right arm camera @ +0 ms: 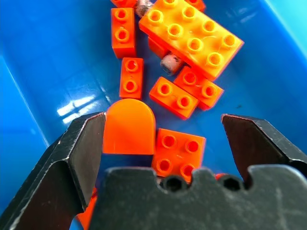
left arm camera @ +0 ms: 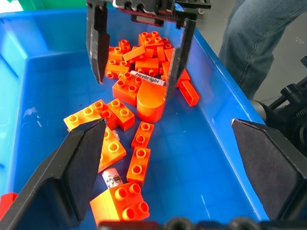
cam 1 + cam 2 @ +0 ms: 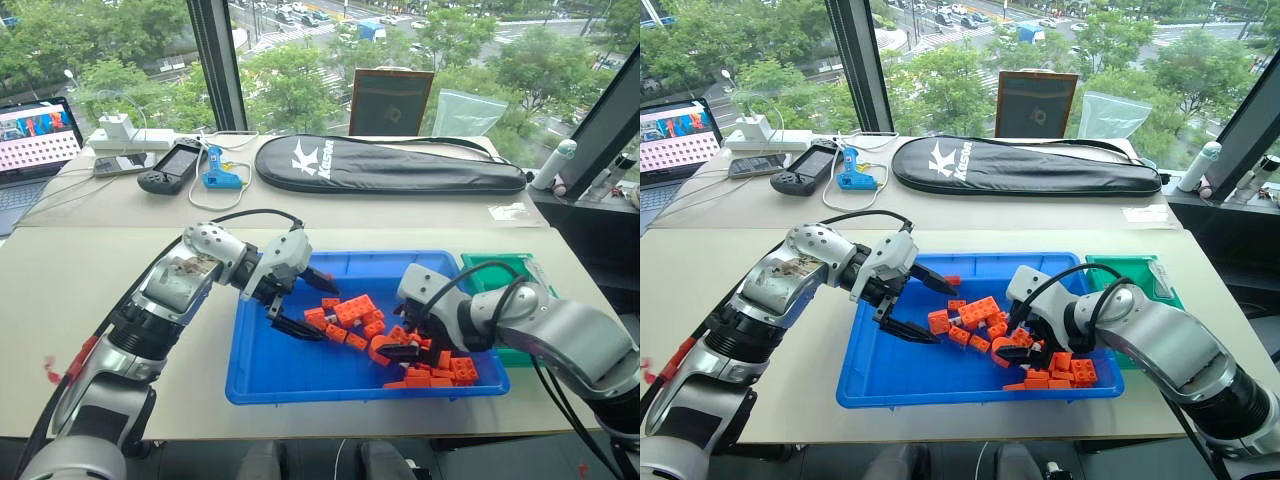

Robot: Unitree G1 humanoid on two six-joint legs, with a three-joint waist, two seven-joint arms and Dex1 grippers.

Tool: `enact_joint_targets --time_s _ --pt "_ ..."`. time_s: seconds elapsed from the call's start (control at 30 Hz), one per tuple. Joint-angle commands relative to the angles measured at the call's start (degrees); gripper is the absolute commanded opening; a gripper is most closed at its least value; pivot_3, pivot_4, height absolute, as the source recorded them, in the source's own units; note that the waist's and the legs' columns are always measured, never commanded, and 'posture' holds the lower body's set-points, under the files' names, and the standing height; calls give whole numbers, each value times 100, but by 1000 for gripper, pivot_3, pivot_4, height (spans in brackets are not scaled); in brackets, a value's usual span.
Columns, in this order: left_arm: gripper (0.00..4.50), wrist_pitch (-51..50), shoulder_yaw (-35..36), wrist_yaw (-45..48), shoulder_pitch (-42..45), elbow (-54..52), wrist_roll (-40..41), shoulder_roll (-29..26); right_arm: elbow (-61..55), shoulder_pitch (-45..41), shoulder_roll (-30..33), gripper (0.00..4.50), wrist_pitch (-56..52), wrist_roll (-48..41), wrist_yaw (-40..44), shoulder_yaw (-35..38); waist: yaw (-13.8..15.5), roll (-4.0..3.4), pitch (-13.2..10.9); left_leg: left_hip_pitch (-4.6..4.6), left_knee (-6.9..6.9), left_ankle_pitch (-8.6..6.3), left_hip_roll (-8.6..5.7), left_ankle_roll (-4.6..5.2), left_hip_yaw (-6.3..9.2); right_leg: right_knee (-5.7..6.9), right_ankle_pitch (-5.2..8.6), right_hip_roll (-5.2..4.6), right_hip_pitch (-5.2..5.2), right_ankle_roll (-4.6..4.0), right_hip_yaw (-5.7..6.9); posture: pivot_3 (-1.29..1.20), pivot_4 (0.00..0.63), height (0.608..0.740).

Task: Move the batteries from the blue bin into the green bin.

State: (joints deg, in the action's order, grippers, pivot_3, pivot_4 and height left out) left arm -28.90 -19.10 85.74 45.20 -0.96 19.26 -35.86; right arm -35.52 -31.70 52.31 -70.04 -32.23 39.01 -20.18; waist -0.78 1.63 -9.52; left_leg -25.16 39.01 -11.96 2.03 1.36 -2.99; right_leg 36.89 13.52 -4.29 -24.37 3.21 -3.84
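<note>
The big, flat, bright blue plastic bin (image 3: 262,380) sits on the bench, and a pile of orange toy bricks covers its right half. Small silver-grey metal batteries hide among those bricks. One battery with a white label (image 2: 149,78) lies flat on top of the far bricks. Another battery (image 2: 112,179) lies low on the blue floor, squeezed between two bricks, with its round end showing. One more round battery end peeks out from under a wide orange brick. The small, deep green plastic bin (image 3: 497,273) stands just beside the blue bin's far right corner.
</note>
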Motion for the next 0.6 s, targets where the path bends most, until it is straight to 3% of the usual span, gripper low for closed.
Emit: enact_joint_targets --time_s 0.03,0.27,0.4,0.6 --pt "4500 -25 106 -14 -14 -194 85 -62 -128 -19 -45 3736 223 197 78 -203 -1 0 0 0 0 0 0 0 0 0 0 0 0 0 0 0 150 734" --pt "4500 -48 110 4 10 -193 89 -113 59 53 -88 1452 554 622 168 -595 -1 0 0 0 0 0 0 0 -1 0 0 0 0 0 0 0 150 734" --pt "4500 -41 116 12 37 -170 85 -134 36 -87 -5 1433 547 627 340 -378 -1 0 0 0 0 0 1 0 -1 0 0 0 1 0 1 0 150 734" --pt "4500 -16 84 -7 70 -128 42 -114 357 -680 213 1433 566 450 713 506 -7 0 0 0 1 0 1 0 -1 2 0 0 -1 0 0 0 150 734"
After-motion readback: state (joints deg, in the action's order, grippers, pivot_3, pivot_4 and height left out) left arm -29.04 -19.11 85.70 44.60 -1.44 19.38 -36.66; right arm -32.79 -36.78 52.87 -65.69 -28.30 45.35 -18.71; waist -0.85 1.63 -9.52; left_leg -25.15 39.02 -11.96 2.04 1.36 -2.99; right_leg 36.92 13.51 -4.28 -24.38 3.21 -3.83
